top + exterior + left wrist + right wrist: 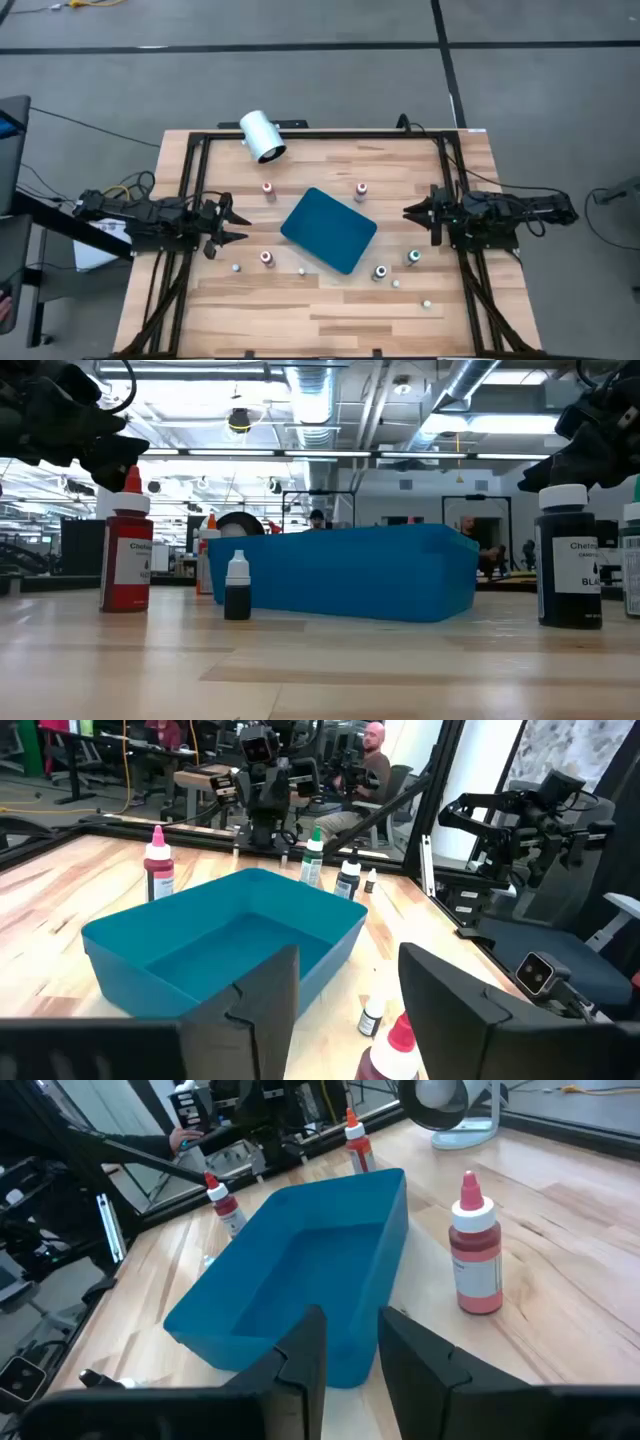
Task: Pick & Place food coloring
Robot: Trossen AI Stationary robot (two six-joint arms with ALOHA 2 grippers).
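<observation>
The food coloring bottles stand upright on the wooden table around a teal tray (328, 230). Red-topped ones are at the tray's far left (268, 188), far right (360, 190) and near left (267, 258). A green-topped one (412, 258) and a dark one (380, 272) stand at its near right. My left gripper (232, 222) hovers open left of the tray, with the near-left red bottle (390, 1055) just ahead of its fingers. My right gripper (410, 212) hovers right of the tray, its fingers a little apart (350, 1355) and empty.
A big white cylinder (262, 136) lies at the table's far edge. Several tiny white-capped bottles (301, 270) dot the near half, one dark-bodied (237, 588). A black frame (320, 134) runs around the table. Bare wood lies along the near edge.
</observation>
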